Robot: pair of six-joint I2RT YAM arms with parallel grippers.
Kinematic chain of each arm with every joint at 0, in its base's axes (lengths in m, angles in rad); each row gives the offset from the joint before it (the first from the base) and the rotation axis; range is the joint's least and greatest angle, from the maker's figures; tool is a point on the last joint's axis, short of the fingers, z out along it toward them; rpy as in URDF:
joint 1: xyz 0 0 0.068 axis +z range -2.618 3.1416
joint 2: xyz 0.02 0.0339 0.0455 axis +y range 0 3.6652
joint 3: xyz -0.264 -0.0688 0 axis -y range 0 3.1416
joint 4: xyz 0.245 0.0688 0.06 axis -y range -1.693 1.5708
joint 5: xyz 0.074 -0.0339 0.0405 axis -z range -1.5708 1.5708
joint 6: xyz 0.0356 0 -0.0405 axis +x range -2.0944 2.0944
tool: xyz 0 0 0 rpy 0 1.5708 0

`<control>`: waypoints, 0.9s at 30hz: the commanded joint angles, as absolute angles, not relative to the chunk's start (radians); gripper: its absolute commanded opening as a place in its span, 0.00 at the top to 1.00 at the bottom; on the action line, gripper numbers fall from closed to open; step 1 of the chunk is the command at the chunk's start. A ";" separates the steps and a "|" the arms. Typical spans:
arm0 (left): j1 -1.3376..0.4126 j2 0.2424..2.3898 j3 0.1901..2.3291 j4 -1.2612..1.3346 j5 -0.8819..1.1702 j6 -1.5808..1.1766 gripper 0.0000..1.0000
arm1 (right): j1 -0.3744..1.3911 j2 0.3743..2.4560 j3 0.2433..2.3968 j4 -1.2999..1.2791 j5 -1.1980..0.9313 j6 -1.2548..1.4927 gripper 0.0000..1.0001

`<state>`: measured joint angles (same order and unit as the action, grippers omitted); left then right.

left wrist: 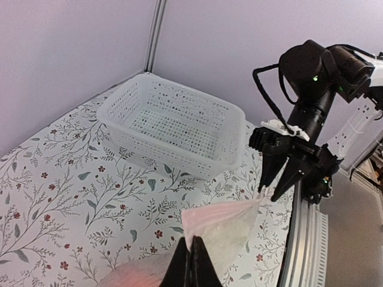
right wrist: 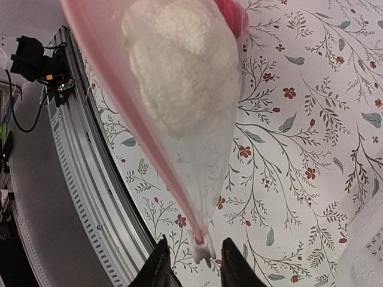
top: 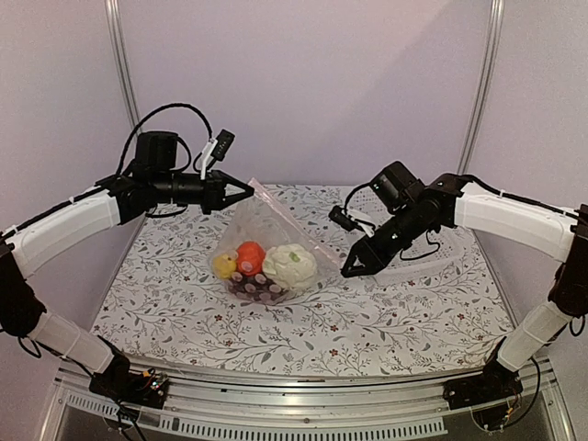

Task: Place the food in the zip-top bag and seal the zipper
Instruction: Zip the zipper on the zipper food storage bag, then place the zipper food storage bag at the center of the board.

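Note:
The zip-top bag (top: 266, 230) hangs stretched between both grippers, its belly resting on the table. Inside it lies the food: a yellow piece (top: 224, 265), an orange pumpkin (top: 250, 256), a white cauliflower (top: 289, 265) and dark grapes (top: 255, 288). My left gripper (left wrist: 188, 238) is shut on the bag's upper left corner (left wrist: 206, 224). The pink zipper (right wrist: 134, 122) runs down to a white slider (right wrist: 202, 250) at the bag's other corner. My right gripper (right wrist: 194, 238) is open, one finger on each side of the slider without touching it. The cauliflower (right wrist: 179, 66) fills the bag in the right wrist view.
A white perforated basket (left wrist: 173, 122) stands at the back right of the flowered table, behind my right gripper (left wrist: 267, 195). The table's metal front rail (right wrist: 90, 179) runs well in front of the slider end of the bag.

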<state>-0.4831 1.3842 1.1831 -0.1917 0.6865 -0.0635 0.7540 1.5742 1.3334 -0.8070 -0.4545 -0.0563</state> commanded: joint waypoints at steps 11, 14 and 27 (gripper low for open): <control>-0.412 1.548 1.446 -0.102 0.573 0.030 1.00 | 0.677 1.605 1.687 -0.937 -0.323 0.002 0.32; -0.395 1.622 1.549 -0.141 0.575 0.115 1.00 | 0.605 1.618 1.733 -0.932 -0.314 0.069 0.31; -0.598 1.634 1.309 -0.169 0.695 0.122 1.00 | 0.478 1.552 1.638 -0.887 -0.375 0.145 0.29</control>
